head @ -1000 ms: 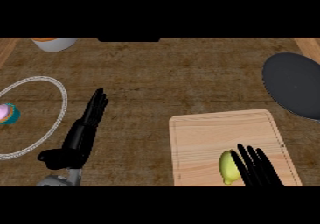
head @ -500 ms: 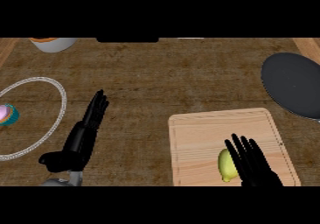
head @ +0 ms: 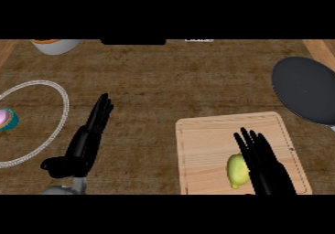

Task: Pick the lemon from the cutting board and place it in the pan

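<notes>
A yellow-green lemon [head: 236, 170] lies near the front of the light wooden cutting board [head: 211, 137]. My right hand [head: 263, 162] stands just right of the lemon with straight fingers pointing away, touching or nearly touching its side; it is open. The dark round pan [head: 309, 89] sits at the right edge, beyond the board. My left hand [head: 86, 139] rests open at the lower left, fingers pointing away, holding nothing.
A glass plate [head: 55, 125] at the left edge carries a pink and teal cupcake [head: 4, 119]. A grey bowl with an orange inside [head: 55, 45] stands at the back left. Brown countertop lies between the board and the pan.
My right hand has moved forward and slightly left over the board, its fingers now reaching past the lemon. The left hand and the lemon have stayed in place.
</notes>
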Motion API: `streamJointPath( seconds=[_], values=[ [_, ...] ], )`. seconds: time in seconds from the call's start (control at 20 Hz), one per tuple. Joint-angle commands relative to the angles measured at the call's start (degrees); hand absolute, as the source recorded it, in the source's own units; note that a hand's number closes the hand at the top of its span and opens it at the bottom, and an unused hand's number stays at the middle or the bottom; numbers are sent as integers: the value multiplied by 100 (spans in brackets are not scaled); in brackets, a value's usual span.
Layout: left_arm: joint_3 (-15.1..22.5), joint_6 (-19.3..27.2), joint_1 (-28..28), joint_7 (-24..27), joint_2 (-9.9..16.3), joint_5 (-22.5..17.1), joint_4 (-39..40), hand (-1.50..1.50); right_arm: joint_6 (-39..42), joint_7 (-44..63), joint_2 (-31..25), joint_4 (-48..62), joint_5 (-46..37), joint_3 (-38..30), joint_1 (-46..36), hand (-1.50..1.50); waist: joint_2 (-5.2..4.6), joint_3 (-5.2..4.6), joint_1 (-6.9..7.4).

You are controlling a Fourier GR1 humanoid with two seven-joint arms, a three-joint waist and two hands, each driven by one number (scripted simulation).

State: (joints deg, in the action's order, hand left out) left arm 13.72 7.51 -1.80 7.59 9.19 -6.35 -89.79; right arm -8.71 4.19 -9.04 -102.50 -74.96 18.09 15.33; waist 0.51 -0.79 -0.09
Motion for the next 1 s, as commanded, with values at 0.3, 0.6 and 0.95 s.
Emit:
streamJointPath(
  seconds=[0.3, 0.6, 0.95],
  values=[
    [-67, 39, -212, -494, -107, 87, -295, 0, 293, -1, -122, 1209, -572, -64, -884, 150, -51, 82, 40],
    [-348, -276, -103, 8, -77, -66, 121, 0, -314, 5, 31, 1648, -933, 0, -915, 150, -54, 81, 22],
    [-276, -218, -230, -298, -67, 117, -2, 0, -227, -38, 173, 1094, -623, -266, -1126, 150, -55, 81, 19]
  ],
)
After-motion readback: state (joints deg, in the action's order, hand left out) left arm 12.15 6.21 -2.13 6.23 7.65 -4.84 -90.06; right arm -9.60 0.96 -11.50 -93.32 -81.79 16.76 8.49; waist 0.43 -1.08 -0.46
